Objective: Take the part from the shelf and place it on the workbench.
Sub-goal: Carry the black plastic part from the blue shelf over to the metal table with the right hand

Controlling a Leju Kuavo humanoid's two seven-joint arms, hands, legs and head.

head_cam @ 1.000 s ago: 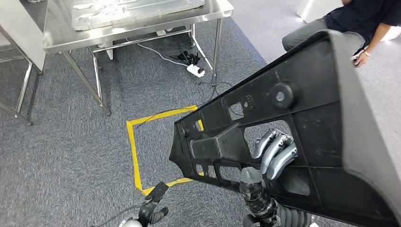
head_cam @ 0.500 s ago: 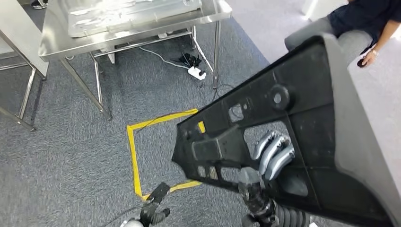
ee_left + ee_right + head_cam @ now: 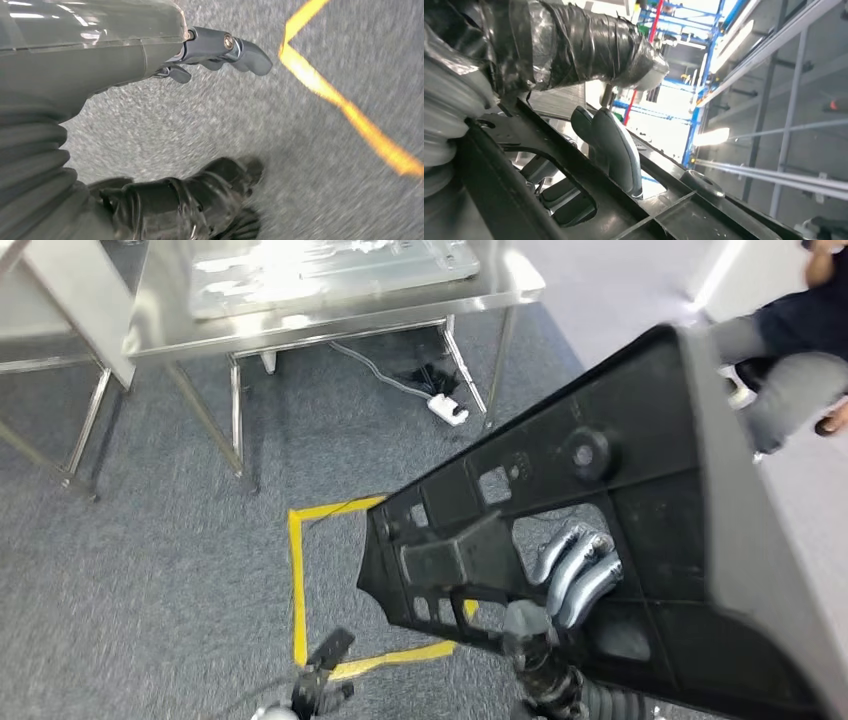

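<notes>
Gripping unlabelled black part [image 3: 640,500]: right robot hand [image 3: 575,575].

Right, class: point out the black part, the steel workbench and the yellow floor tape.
black part [image 3: 650,500], head view, on its ribbed inner face.
steel workbench [image 3: 330,308], head view, on its front edge.
yellow floor tape [image 3: 298,580], head view, on the square's left strip.

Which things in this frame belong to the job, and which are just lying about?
Job: black part, held up by the right hand; steel workbench, where it goes.

Lying about: yellow floor tape, white power strip under the bench, seated person, left hand hanging empty.
</notes>
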